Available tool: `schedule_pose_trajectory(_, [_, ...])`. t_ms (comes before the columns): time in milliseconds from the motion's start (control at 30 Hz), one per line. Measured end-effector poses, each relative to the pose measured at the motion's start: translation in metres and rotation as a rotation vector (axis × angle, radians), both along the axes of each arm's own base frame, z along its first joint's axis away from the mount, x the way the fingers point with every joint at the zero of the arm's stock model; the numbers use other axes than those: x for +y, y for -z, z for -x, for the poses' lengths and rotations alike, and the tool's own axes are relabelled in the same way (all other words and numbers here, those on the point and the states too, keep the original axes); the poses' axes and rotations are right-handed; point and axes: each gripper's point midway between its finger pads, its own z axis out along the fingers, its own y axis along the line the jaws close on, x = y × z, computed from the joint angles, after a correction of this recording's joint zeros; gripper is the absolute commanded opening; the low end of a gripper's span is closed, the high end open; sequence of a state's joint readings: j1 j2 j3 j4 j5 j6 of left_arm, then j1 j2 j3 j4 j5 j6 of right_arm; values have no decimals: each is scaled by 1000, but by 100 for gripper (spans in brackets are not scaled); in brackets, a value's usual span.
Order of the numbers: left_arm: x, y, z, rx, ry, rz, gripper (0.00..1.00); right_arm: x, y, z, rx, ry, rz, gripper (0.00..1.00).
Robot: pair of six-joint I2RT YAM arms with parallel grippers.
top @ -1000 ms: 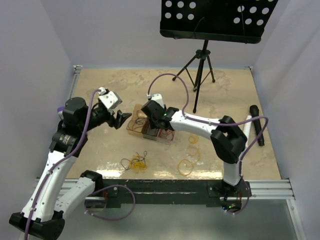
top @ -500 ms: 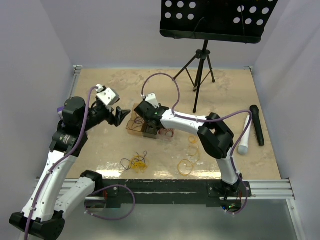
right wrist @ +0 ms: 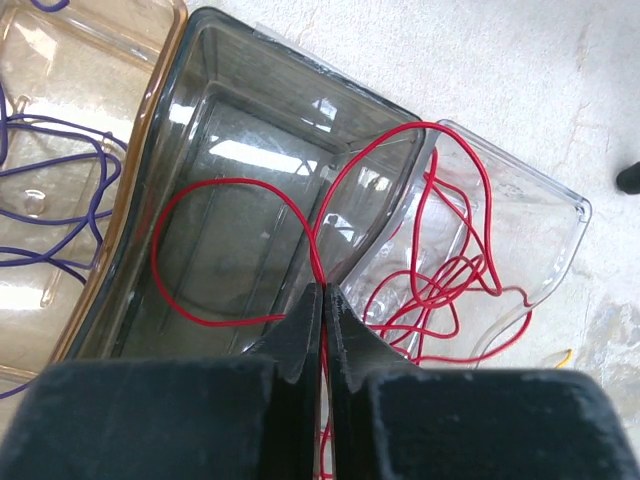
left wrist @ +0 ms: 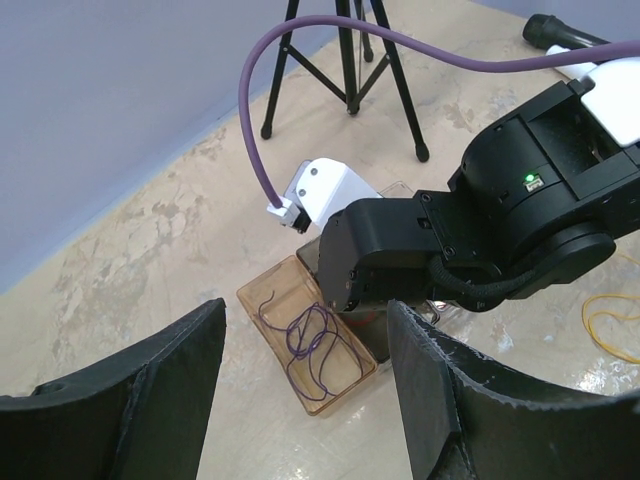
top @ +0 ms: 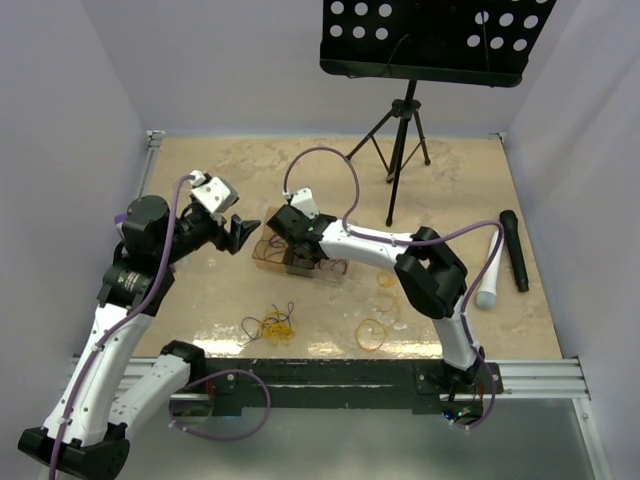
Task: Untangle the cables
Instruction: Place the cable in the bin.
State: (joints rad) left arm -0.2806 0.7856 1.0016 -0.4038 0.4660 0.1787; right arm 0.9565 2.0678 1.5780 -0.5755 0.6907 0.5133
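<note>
1. In the right wrist view, the right arm's fingers had just snapped shut. A second earlier they stood open. They now pinched one strand of the red wire near the middle of the picture.
2. The red wire lay across two containers. One loop sat in the smoky grey tray, and a denser knot sat in the clear tray at 3 o'clock from it.
3. Seen from above, the right arm had also swung towards 9 o'clock during that second and settled over the trays near the middle of the surface.
4. The left arm's fingers were open and held nothing. They hovered at 9 o'clock from the trays, slightly further back than before.
5. Purple wires lay loose in the amber tray, untouched.
6. A yellow and dark tangle lay on the surface at 6 o'clock from the trays. Orange loops lay at 4 o'clock.
7. Judging from this, the grip probably marked the start of moving the red strand, perhaps to bring its stray loop into one tray. The tangle on the surface still awaited sorting.
</note>
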Motion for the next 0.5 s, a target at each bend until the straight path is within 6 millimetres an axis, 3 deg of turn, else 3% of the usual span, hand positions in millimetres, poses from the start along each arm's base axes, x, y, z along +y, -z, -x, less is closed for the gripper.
schedule_pose_trajectory(133, [1, -2, 1, -9, 0, 1, 70, -2, -9, 2, -10, 11, -27, 0])
schedule_pose_trajectory(367, [1, -3, 2, -17, -1, -4, 70, -12, -55, 10, -70, 41, -141, 0])
schedule_pose_trajectory(500, [1, -3, 2, -21, 0, -8, 70, -23, -57, 14, -71, 61, -155, 0])
